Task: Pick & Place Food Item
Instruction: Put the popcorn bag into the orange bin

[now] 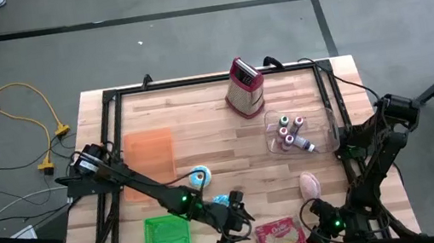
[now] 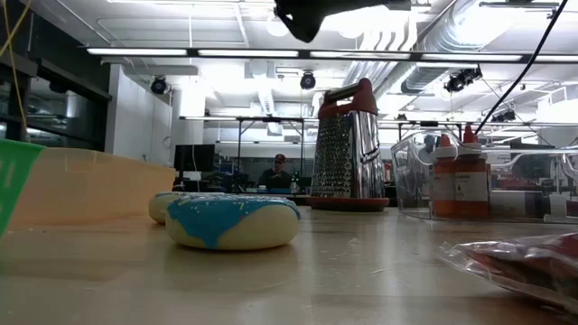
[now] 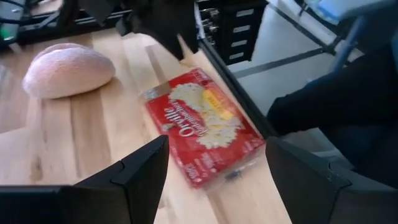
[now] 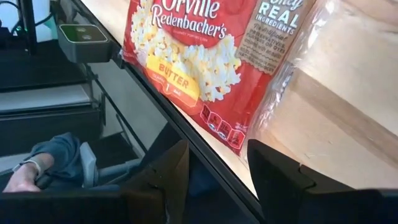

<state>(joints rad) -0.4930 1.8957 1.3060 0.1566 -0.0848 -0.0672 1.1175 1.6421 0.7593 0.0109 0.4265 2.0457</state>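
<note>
The Orville Redenbacher's popcorn bag (image 1: pixel 279 236) lies flat at the table's (image 1: pixel 207 114) six-o'clock edge, held by neither arm. The left gripper (image 1: pixel 231 230) hovers just at its nine o'clock, fingers (image 3: pixel 140 171) spread wide and empty — the bag shows between them in the left wrist view. The right gripper (image 1: pixel 317 227) sits just at the bag's three o'clock, jaws partly apart, gripping nothing. A pink bread roll (image 1: pixel 309 183) rests at the bag's one o'clock, a blue-iced donut (image 1: pixel 199 177) at its ten o'clock.

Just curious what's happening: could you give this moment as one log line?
left end effector: open, beside popcorn bag | right end effector: open, empty, other side | bag: on table, ungrasped
</note>
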